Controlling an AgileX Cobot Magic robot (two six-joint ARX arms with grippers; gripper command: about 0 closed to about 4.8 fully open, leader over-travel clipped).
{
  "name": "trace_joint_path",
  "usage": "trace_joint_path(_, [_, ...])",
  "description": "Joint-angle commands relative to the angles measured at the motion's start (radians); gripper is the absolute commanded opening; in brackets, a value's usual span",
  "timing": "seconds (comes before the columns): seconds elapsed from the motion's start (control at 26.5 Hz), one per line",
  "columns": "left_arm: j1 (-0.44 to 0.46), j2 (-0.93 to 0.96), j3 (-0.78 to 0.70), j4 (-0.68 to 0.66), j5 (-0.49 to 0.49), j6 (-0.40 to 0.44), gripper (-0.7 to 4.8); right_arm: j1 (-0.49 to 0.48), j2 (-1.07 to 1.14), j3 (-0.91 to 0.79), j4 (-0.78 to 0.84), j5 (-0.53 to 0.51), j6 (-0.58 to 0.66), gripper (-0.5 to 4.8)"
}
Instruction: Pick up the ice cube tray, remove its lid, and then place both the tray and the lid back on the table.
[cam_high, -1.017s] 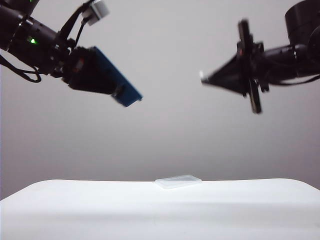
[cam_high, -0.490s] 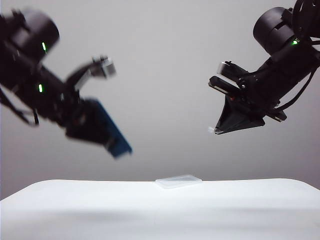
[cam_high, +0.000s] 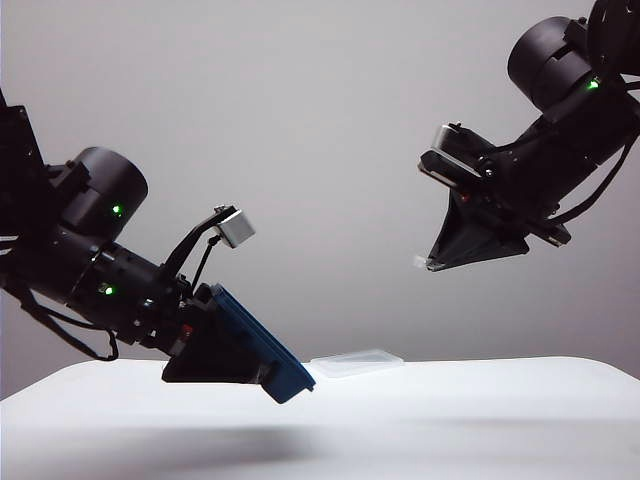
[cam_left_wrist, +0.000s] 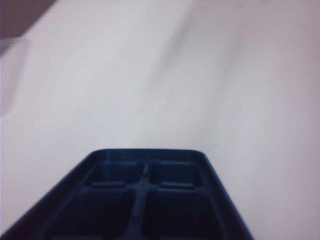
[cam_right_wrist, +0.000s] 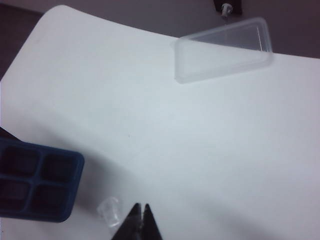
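Ice cube tray (cam_high: 255, 345) sits in my left gripper (cam_high: 215, 350), tilted, its free end sloping down toward the table (cam_high: 480, 420) and hanging just above the white surface without touching it, a soft shadow lying beneath. From the exterior view I see my left arm low on the left side, and my fingers close around the near end of the dark blue tray, so I am clamped on it. My left wrist view looks along the tray (cam_left_wrist: 145, 200): the open compartments face up, with no cover on them, and plain white tabletop (cam_left_wrist: 200, 75) stretches beyond. The lid (cam_high: 357, 363) lies flat on the table toward its far edge, near the middle of the exterior view, just beyond the tray's lowered tip and apart from it. My right gripper (cam_high: 432, 262) hangs high on the right side, well above the table, pointing down and to the left, its jaws pressed together with nothing between them. My right wrist view shows those closed tips (cam_right_wrist: 141, 220) over bare table (cam_right_wrist: 225, 150), the frosted lid (cam_right_wrist: 223, 48) resting well away near the table's far edge, and a corner of the blue tray (cam_right_wrist: 37, 180) off to one side, four of its compartments visible.
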Motion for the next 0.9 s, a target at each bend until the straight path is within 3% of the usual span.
trace_joint_path(0.04, [0.007,-0.006,0.002,0.026,0.063,-0.04,4.53,0.0,-0.008,0.003,-0.013,-0.005,-0.021,-0.06])
trace_joint_path(0.08, [0.01,-0.006,0.002,0.026,0.075,-0.05,4.79,0.0,-0.008,0.003,-0.012,-0.005,-0.026,-0.06])
trace_joint_path(0.38, [0.028,-0.023,0.002,0.027,0.069,-0.11,4.79,0.0,-0.008,0.003,-0.027,-0.028,-0.029,-0.06])
trace_joint_path(0.6, [0.031,-0.147,0.002,0.01,-0.063,-0.11,4.79,0.003,-0.021,0.005,-0.11,-0.016,-0.091,-0.06])
trace_joint_path(0.72, [0.031,-0.275,0.002,-0.113,-0.185,-0.138,4.79,0.023,-0.06,0.005,-0.232,0.048,-0.153,-0.06])
trace_joint_path(0.79, [0.031,-0.442,0.002,-0.348,-0.443,-0.157,4.79,0.041,-0.135,0.003,-0.354,0.128,-0.162,-0.06])
trace_joint_path(0.9, [0.031,-0.56,0.002,-0.488,-0.663,-0.224,4.79,0.04,-0.201,0.003,-0.371,0.09,-0.105,-0.06])
